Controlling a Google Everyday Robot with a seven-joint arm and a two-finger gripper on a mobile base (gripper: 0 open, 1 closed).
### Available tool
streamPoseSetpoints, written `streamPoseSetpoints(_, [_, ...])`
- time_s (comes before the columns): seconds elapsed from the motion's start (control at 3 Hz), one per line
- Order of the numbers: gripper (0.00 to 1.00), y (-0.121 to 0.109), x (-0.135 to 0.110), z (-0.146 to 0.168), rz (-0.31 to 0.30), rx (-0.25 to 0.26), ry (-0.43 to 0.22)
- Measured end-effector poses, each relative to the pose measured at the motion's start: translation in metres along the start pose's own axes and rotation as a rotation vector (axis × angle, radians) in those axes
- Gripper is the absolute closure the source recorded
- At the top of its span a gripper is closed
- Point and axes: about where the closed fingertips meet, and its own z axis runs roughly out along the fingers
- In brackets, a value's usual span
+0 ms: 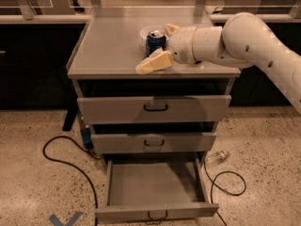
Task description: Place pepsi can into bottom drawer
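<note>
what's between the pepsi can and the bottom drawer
Camera view: the top drawer and middle drawer, above the open bottom drawer; the gripper straddles the pepsi can.

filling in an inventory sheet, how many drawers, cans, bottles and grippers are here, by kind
drawers: 3, top drawer, middle drawer, bottom drawer pulled out
cans: 1, pepsi can on the cabinet top
bottles: 1, plastic bottle on the floor
grippers: 1, gripper open astride the pepsi can
total: 6
</note>
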Motion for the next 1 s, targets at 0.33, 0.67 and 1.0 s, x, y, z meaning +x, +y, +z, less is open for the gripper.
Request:
streamPoseSetpoints(0.33, [0.0, -0.006, -0.006, 0.023, -0.049, 0.061, -0.032])
streamPoseSetpoints(0.67, [0.0, -0.035, -0.016, 0.022, -0.054, 0.18, -0.067])
streamPoseSetpoints(1.0, [0.0, -0.036, -0.017, 0.023, -0.055, 0.184, -0.068])
